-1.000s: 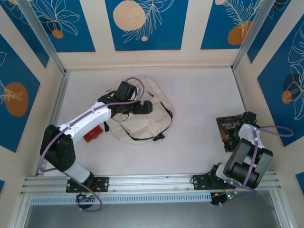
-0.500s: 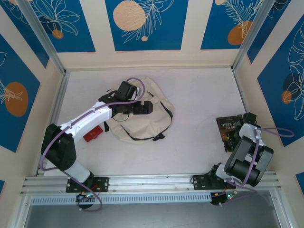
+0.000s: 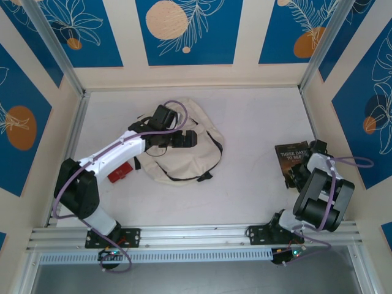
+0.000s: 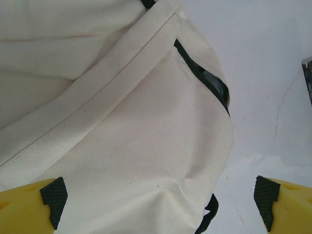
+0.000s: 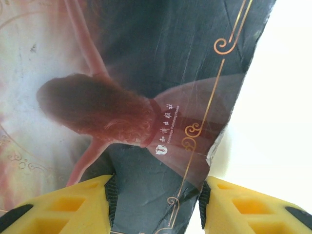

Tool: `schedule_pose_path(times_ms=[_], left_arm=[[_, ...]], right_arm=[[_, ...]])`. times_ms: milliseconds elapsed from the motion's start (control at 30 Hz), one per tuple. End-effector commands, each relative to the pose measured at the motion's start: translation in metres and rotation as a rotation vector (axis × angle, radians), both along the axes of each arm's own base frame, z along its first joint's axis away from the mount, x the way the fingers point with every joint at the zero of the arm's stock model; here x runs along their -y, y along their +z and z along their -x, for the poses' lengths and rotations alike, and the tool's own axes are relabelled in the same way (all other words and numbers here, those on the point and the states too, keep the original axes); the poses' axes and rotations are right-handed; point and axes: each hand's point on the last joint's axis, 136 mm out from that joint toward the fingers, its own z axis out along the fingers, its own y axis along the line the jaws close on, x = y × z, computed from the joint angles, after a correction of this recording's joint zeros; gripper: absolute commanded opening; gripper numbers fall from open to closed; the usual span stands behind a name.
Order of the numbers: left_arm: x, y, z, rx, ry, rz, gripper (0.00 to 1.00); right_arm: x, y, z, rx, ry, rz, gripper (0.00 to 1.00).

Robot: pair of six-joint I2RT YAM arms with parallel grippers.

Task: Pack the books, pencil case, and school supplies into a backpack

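Red flat item (image 3: 120, 172) lay near the tabletop's (image 3: 257, 116) left edge, just beside the left arm's white link. The backpack (image 3: 184, 147), cream canvas with black straps, sat left of centre, flattened on the tabletop. Left gripper (image 3: 187, 139) hovered over the backpack's middle. In the left wrist view its yellow fingers (image 4: 29, 207) were spread wide, one over the canvas (image 4: 122, 136) and the other out past the bag's edge over bare tabletop, holding nothing. A black strap (image 4: 202, 78) ran along the bag's right rim there. One of the books (image 3: 291, 157), dark with pale title lettering, lay near the right edge, well apart from the backpack. Right gripper (image 3: 304, 170) was down at the book's near side. In the right wrist view the cover (image 5: 146, 73) showed a long-haired figure and gold scroll lines, and the book's lower corner sat between the yellow fingers (image 5: 73, 204). The fingers stood part-way apart on either side of that corner; could not tell whether they actually pinched it.
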Motion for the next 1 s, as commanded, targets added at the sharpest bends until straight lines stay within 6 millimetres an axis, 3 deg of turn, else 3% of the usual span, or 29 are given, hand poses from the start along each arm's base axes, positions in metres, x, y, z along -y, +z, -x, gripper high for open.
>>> schedule_pose_path(times_ms=[0,400,467,600,667,733,867,967], left_arm=[[0.005,0.01,-0.005,0.017,-0.016,0.017,1.0],[0.002,0.007,-0.004,0.014,-0.012,0.004,1.0],[0.004,0.006,-0.005,0.011,-0.014,0.009,1.0],[0.01,0.002,-0.008,-0.006,-0.017,0.025,1.0],[0.013,0.001,-0.01,-0.015,-0.019,0.034,1.0],[0.016,0.0,-0.011,-0.023,-0.019,0.044,1.0],[0.023,0.0,-0.012,-0.035,-0.024,0.067,1.0],[0.029,0.0,-0.014,-0.04,-0.031,0.074,1.0]], right_arm=[[-0.027,-0.005,-0.025,0.025,0.143,-0.088,0.48],[-0.094,-0.015,-0.069,-0.079,0.475,-0.11,0.46],[-0.107,-0.012,-0.076,-0.079,0.54,-0.116,0.46],[-0.159,0.003,-0.097,0.017,0.714,-0.231,0.5],[-0.167,0.015,-0.102,0.033,0.744,-0.228,0.52],[-0.166,0.032,-0.112,0.08,0.741,-0.213,0.56],[-0.139,0.062,-0.129,0.133,0.705,-0.087,0.67],[-0.125,0.068,-0.151,0.183,0.739,-0.028,0.71]])
